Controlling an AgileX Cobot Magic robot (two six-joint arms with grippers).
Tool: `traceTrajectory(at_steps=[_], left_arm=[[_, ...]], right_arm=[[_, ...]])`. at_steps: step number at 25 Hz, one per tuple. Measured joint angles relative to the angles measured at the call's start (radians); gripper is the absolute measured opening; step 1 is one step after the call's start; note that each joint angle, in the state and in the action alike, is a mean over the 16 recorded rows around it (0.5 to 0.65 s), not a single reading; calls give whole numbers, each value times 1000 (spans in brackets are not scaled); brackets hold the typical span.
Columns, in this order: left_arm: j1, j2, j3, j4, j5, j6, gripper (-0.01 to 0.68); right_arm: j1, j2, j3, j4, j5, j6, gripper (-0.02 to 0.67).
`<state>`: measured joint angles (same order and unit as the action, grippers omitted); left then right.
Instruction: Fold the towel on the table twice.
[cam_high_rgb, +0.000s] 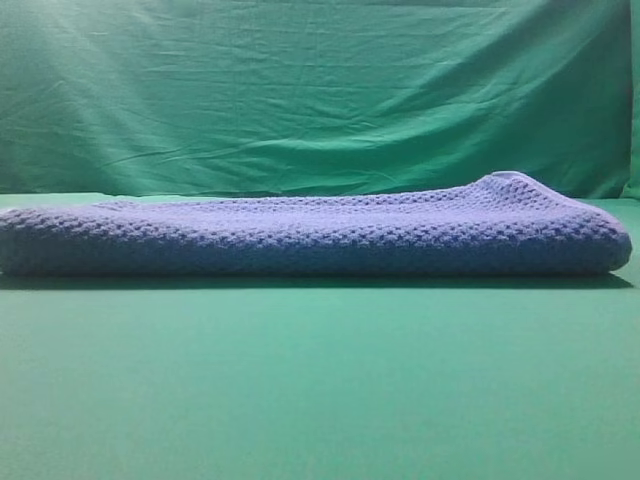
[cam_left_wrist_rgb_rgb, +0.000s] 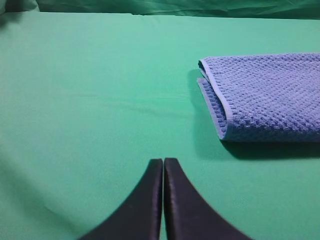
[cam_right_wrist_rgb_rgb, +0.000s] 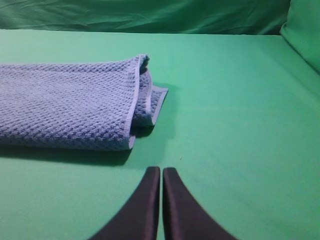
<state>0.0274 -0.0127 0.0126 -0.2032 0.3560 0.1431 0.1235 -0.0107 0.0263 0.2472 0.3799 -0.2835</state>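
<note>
The blue-grey waffle-knit towel (cam_high_rgb: 310, 235) lies folded in layers across the green table (cam_high_rgb: 320, 390), spanning almost the whole exterior view. Its left end with the pale hem (cam_left_wrist_rgb_rgb: 265, 95) shows at the right of the left wrist view, and its right end (cam_right_wrist_rgb_rgb: 70, 105) shows at the left of the right wrist view. My left gripper (cam_left_wrist_rgb_rgb: 163, 162) is shut and empty, hovering over bare table well short of the towel's left end. Black fingers of my right gripper (cam_right_wrist_rgb_rgb: 161, 171) are pressed together too, holding nothing, just in front of the towel's right end. Neither gripper appears in the exterior view.
A wrinkled green backdrop cloth (cam_high_rgb: 320, 90) hangs behind the table. A raised green cloth edge (cam_right_wrist_rgb_rgb: 302, 35) stands at the far right of the right wrist view. Bare green table lies in front of the towel and beyond both its ends.
</note>
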Motion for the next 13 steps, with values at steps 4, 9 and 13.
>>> traceTrajectory(at_steps=[4, 9, 13], left_arm=[[0, 0, 0, 0, 0, 0, 0], [0, 0, 0, 0, 0, 0, 0], [0, 0, 0, 0, 0, 0, 0]], right_arm=[[0, 0, 0, 0, 0, 0, 0], [0, 0, 0, 0, 0, 0, 0], [0, 0, 0, 0, 0, 0, 0]])
